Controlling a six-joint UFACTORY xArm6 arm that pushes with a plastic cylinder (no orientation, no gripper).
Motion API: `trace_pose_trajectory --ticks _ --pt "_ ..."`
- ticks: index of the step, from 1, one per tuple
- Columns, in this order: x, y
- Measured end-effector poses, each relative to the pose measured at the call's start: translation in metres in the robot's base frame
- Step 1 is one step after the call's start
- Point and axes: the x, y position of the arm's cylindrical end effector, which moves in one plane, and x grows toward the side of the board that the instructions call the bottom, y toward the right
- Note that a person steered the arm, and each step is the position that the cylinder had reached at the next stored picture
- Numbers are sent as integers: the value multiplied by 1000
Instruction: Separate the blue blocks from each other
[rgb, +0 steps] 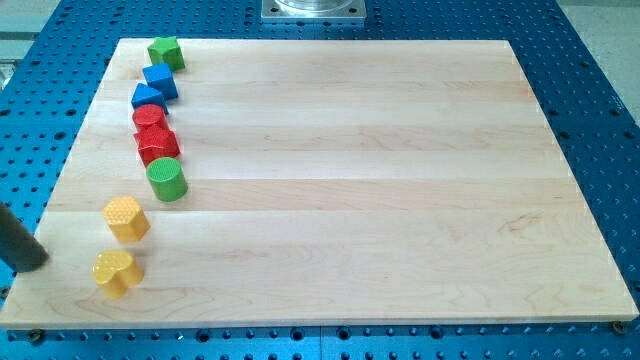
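1. My rod leans in from the view's left edge; my tip (40, 262) rests near the desk (350, 180) corner, left of the yellow heart block (115, 272). No jaws here.
2. Farther up the left side: yellow hexagon block (126, 218), green cylinder (166, 179), two red blocks (154, 134).
3. Farthest, the two blue blocks (155, 88) touch, below the green block (165, 51).

Along the left edge of our pale wooden board (350, 150) sit two green blocks (165, 50), two blue blocks (160, 80), two red blocks (157, 144) and two yellow blocks (126, 218); our dark rod's tip (38, 262) is black.
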Motion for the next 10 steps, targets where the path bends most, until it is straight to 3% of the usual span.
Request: trace_pose_trajectory --ticks 3,5,6,7,9,10 --pt "-13 5" --pt "-169 4" --pt "-200 4" --pt "-236 39" --pt "-231 162" --pt "-229 160"
